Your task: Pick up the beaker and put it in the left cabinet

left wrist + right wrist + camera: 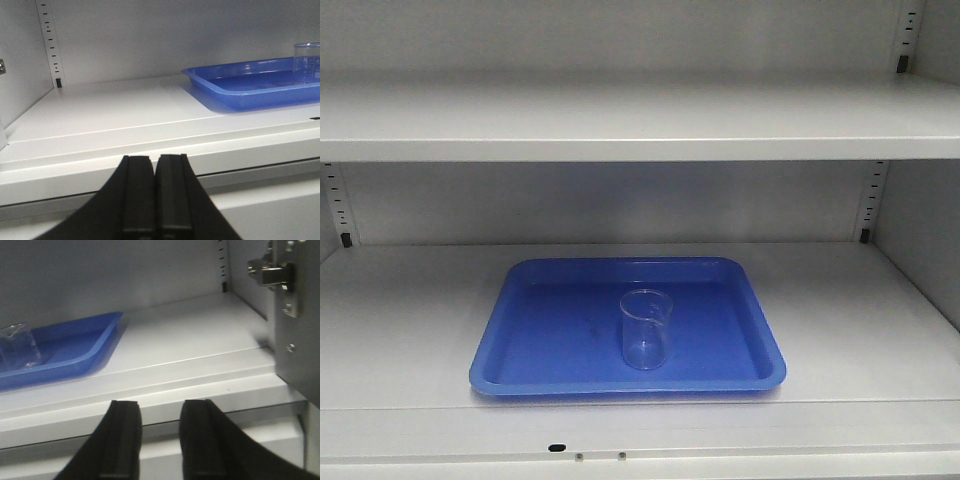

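Beaker (pixel 644 329) upright on blue tray (pixel 520 330), between parted, empty right gripper (pixel 157 440) and closed, empty left gripper (pixel 153 195); neither clearly nearer.

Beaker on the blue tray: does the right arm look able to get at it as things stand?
Probably yes. The beaker stands upright, alone on the blue tray, with bare shelf between it and the open right gripper. Nothing blocks the approach, though the gripper sits outside the shelf edge.
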Robot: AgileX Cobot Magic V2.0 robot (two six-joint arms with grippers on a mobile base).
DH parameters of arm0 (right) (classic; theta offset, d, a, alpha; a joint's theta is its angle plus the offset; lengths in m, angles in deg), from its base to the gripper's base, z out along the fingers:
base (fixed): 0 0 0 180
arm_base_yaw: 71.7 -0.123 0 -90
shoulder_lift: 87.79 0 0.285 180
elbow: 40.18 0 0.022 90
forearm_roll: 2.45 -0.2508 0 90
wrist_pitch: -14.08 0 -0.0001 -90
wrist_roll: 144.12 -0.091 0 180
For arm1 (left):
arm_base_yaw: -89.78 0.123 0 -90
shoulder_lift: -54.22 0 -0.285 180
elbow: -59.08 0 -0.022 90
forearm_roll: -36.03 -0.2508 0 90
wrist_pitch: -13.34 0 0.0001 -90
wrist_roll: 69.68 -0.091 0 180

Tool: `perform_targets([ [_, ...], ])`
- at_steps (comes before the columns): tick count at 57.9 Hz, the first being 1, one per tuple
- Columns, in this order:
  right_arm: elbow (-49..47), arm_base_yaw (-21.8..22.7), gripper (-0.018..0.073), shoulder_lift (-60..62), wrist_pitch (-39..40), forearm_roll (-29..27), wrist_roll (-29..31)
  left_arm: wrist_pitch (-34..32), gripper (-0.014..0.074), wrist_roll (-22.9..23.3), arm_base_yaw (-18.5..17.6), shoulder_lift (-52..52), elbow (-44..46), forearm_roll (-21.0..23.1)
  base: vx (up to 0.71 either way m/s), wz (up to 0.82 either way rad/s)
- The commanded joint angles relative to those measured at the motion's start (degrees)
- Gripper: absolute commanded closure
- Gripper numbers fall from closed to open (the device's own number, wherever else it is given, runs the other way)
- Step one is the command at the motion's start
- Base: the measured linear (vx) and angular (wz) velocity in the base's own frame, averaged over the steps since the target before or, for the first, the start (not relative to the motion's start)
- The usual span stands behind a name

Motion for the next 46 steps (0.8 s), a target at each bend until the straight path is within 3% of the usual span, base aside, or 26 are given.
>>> perform_targets([
  [1, 3.5, 3.1, 0.0440, 5.6, 5.2, -2.8, 0.8, -4.8, 0.0595, 0.2, -0.1, -1.0, -0.9, 0.4, 0.00, 0.00],
  [8, 4.0, 3.6, 0.0576, 9.3, -2.2, -4.7, 2.5, -4.8, 0.0595, 0.2, -0.1, -1.0, -0.9, 0.4, 0.00, 0.00],
  [17, 4.1, 3.6, 0.0571, 9.3, -4.5, -1.8, 7.8, -4.8, 0.0595, 0.2, -0.1, -1.1, -0.9, 0.4, 0.00, 0.00],
  [46, 4.1, 3.6, 0.0568, 9.3, -4.3, -1.8, 7.9, -4.8, 0.0595, 0.2, -0.1, -1.0, -0.9, 0.4, 0.00, 0.00],
])
